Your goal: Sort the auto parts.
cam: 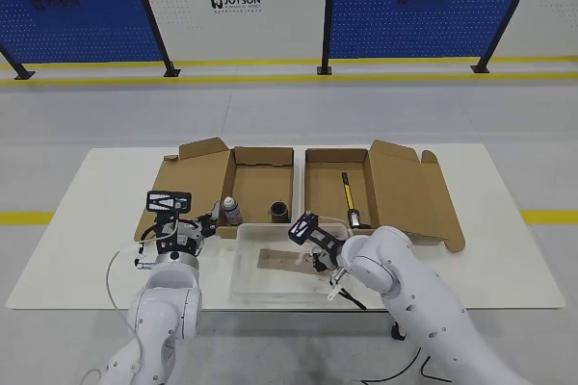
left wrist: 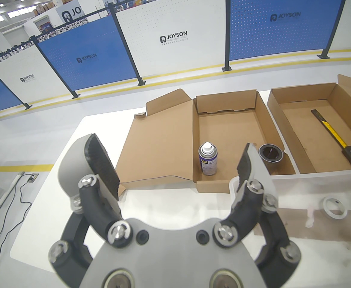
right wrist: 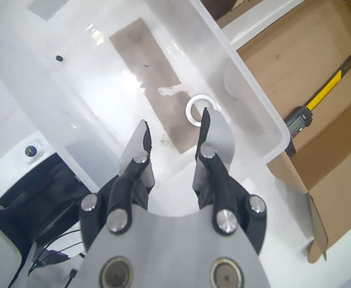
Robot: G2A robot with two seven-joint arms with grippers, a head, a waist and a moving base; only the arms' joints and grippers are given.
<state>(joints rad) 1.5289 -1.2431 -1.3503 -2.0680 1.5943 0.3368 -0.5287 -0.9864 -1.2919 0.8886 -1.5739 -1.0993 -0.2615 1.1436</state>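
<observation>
In the left wrist view, the left gripper (left wrist: 172, 157) is hanging over the white table (left wrist: 73, 151) with its 2 fingers spread wide and nothing between them. Beyond it, the left cardboard box (left wrist: 232, 127) is lying open. A spray can (left wrist: 208, 159) is standing upright inside, and a black cylinder (left wrist: 270, 153) is standing at the box's corner, just beside 1 fingertip. The right cardboard box (left wrist: 301, 121) is holding a caliper (left wrist: 340, 142), whose display end is being cut off by the frame edge. A metal ring (left wrist: 333, 208) is lying flat in the clear bin (left wrist: 298, 178), blurred by the bin's frosted wall.

In the right wrist view, the right gripper (right wrist: 175, 121) is hovering above the bin, fingers parted and gripping nothing. 1 fingertip is overlapping the ring's edge, but it is not touching. The ring is lying beside a brown patch (right wrist: 151, 85) on the bin floor. The bin's corner is hiding the caliper's end, and the frame is cropping the cylinder.

In the top view, the bin is sitting at the table's 6 o'clock edge, with the 2 boxes at its 11 and 1 o'clock. The right gripper is hanging over the bin's 3 o'clock end and the left gripper at its 10 o'clock. Both sets of fingers are too small to read there.
</observation>
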